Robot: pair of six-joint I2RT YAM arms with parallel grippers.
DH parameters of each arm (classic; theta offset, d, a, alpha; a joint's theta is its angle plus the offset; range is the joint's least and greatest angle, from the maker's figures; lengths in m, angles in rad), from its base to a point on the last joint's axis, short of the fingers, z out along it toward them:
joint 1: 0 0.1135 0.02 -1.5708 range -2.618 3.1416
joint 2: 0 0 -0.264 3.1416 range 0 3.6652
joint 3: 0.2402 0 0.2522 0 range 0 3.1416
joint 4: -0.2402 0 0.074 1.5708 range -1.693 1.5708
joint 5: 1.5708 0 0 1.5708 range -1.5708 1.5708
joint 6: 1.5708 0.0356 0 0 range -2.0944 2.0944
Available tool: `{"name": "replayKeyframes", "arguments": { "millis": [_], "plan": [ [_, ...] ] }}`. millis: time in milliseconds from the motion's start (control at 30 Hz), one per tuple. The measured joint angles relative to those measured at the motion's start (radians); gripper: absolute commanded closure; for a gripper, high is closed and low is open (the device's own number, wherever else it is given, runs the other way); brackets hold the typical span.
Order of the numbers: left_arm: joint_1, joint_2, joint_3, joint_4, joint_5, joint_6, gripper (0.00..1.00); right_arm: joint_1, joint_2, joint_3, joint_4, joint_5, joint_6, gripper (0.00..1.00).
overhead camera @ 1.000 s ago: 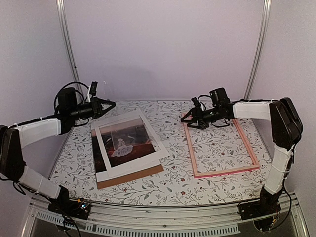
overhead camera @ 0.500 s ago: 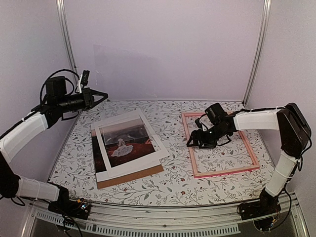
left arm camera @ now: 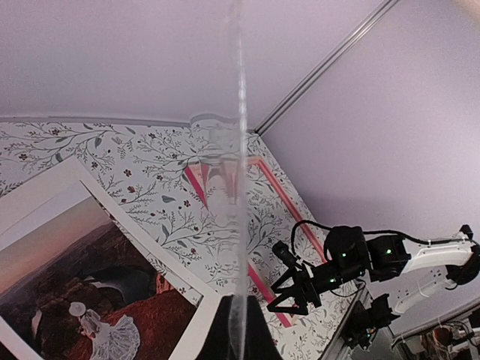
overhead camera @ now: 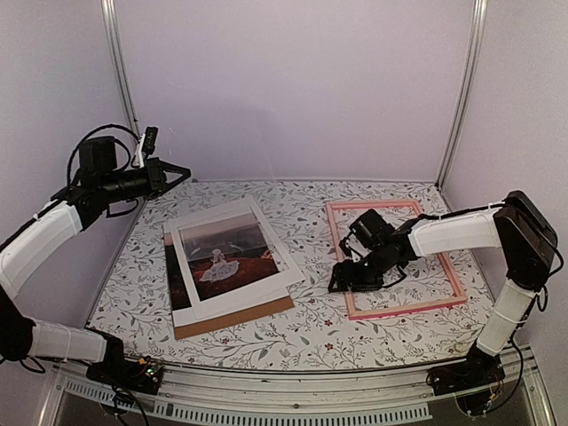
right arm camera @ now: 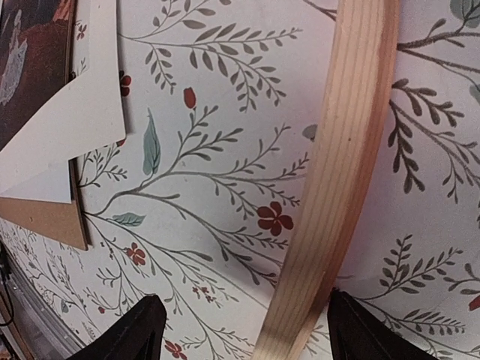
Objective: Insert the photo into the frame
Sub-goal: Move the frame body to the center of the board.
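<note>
The photo (overhead camera: 226, 253) lies flat at centre-left, dark red with a small white-dressed figure, framed by a white card mat (overhead camera: 282, 266); it also fills the left wrist view's lower left (left arm camera: 82, 292). To the right the pink frame (overhead camera: 408, 308) lies flat on the table. My right gripper (overhead camera: 340, 280) is open, low over the frame's left rail (right arm camera: 352, 150). That rail runs between its fingers, close to the right fingertip (right arm camera: 360, 330). My left gripper (overhead camera: 182, 169) is raised at the far left, shut on a thin clear pane (left arm camera: 240, 187) seen edge-on.
A brown backing board (overhead camera: 240, 318) sticks out from under the mat at the front. The floral tablecloth (overhead camera: 311, 337) covers the table. Lilac walls and metal posts (overhead camera: 120, 80) close in the back and sides. The arms' bases sit at the near edge.
My right gripper moved from the frame's far-left corner down along its left rail toward the front and dropped lower. My left arm rose and swung left with the pane.
</note>
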Motion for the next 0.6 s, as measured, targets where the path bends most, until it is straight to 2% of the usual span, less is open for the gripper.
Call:
{"name": "replayKeyframes", "arguments": {
  "millis": [300, 600],
  "plan": [
    [0.0, -0.032, 0.012, -0.016, -0.015, 0.0, 1.0, 0.132, 0.0, -0.002, 0.005, 0.089, 0.059, 0.29],
    [0.0, -0.066, 0.013, -0.039, -0.029, 0.009, 1.0, 0.245, 0.04, 0.051, -0.006, 0.142, 0.125, 0.3]
  ]
}}
